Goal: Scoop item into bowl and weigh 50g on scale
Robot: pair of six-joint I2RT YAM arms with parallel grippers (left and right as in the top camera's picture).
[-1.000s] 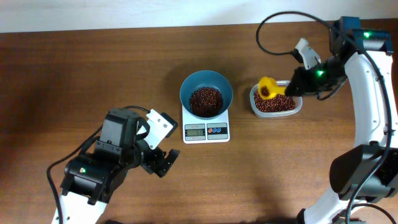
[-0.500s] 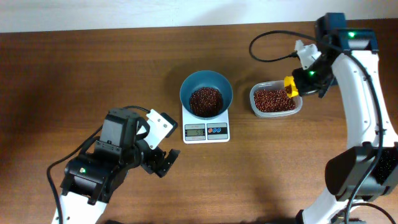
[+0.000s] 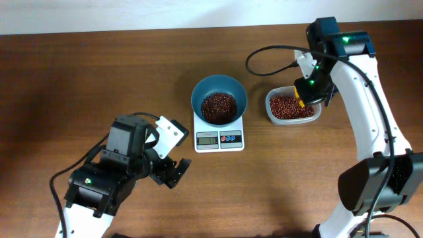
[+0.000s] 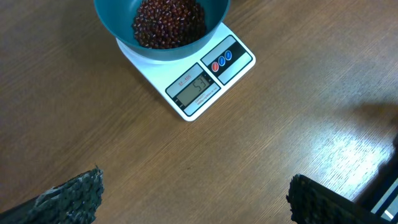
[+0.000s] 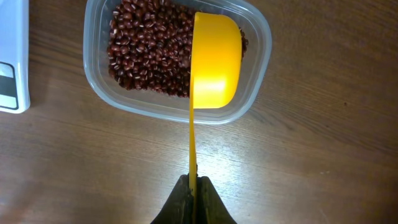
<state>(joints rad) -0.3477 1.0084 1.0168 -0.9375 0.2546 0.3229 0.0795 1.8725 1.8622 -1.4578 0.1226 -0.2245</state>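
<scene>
With beans [image 3: 219, 106] heaped in the bowl [image 3: 195, 93] on the scale [image 3: 238, 139], you seem near done, pending its reading; your right gripper [image 5: 194, 185] pinches the yellow scoop [image 5: 216, 62] over the tub [image 5: 93, 74] right of the scale, left gripper [image 4: 193, 190] wide open, empty.

A round deep teal-blue bowl [image 3: 197, 99] sits on a small flat white square kitchen scale [image 3: 238, 130] at the middle of the brown wooden table [image 3: 79, 73] and holds a heap of small dark red-brown beans [image 3: 218, 106]. Near its right side, not touching, stands a clear rounded-rectangular plastic tub [image 3: 270, 110] with more such beans. The right gripper [image 3: 307, 92] hangs over the tub's right end, with a bit of yellow plastic scoop [image 3: 301, 101] showing beneath it. The left gripper [image 3: 173, 170] is well apart from the scale, towards the near left, with its jaws spread
</scene>
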